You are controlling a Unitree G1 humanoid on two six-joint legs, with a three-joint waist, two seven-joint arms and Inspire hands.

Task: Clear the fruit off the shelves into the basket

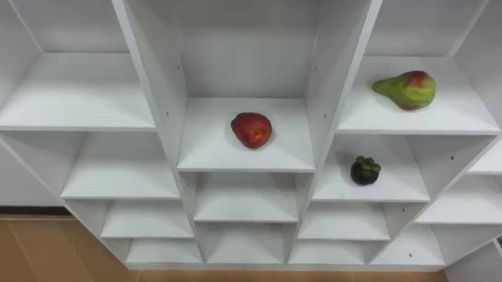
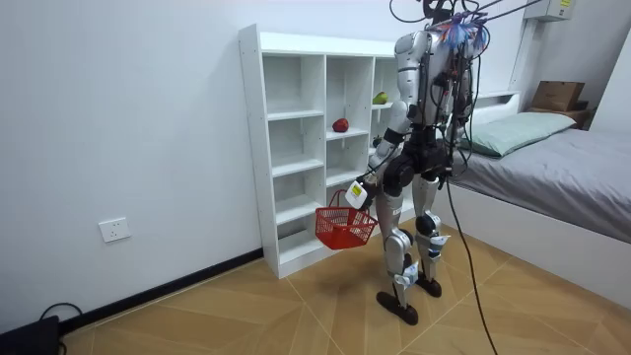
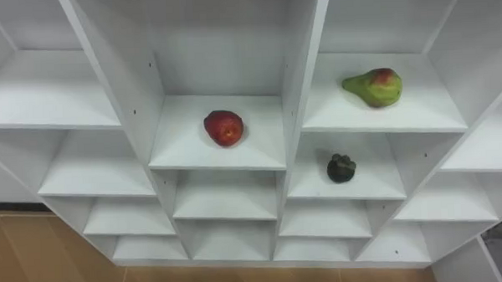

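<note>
The robot stands upright at the centre right of the room view, its torso turned toward the upper left of the frame. The left arm hangs from the shoulder with the elbow slightly bent and the forearm angled down toward the frame's centre. The left hand [image 2: 358, 193] sits beside the thigh, fingers curled round the handle of the basket [image 2: 345, 229].

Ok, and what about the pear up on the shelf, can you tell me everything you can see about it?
The pear is mostly green with a red blush on its fat end, and its skin looks smooth. It is whole and lies on its side, with the narrow end pointing left. It rests on a white shelf board in the closet, in the column just right of the red apple and a little higher. Nothing but the board touches it.
</note>
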